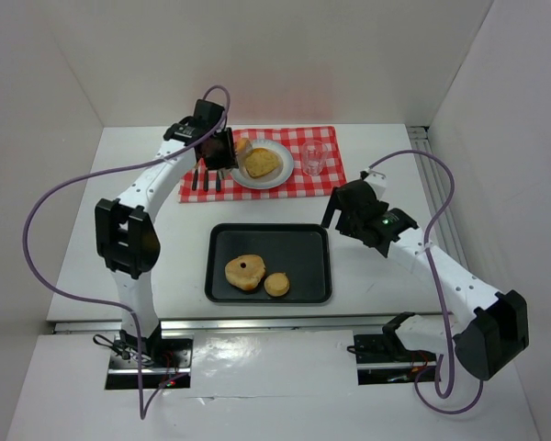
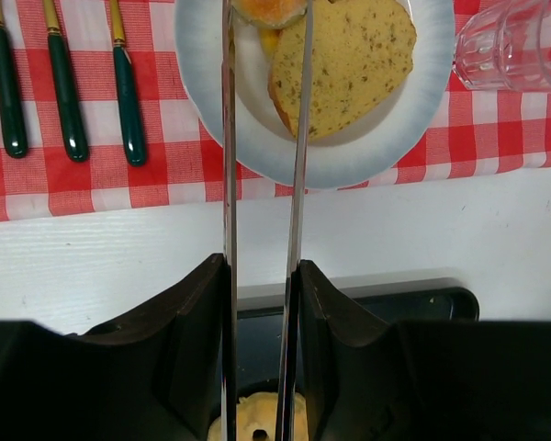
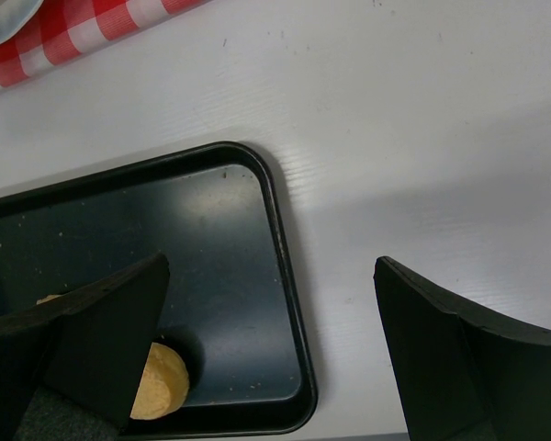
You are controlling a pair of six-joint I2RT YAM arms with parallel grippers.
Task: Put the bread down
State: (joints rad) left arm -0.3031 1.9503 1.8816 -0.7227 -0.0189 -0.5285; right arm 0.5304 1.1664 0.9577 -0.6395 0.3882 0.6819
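2 breads on the black tray: a holed piece and a round bun. Left jaws nearly closed, holding nothing, near a small roll at the white plate's 9 o'clock rim. Right jaws wide apart, holding nothing, at the tray's 2 o'clock corner over the table.

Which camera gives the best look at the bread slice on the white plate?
The left wrist view: the bread slice sits close up, flecks clear, its left edge behind the tongs. The top external view shows it small on the plate. The right wrist view misses it.
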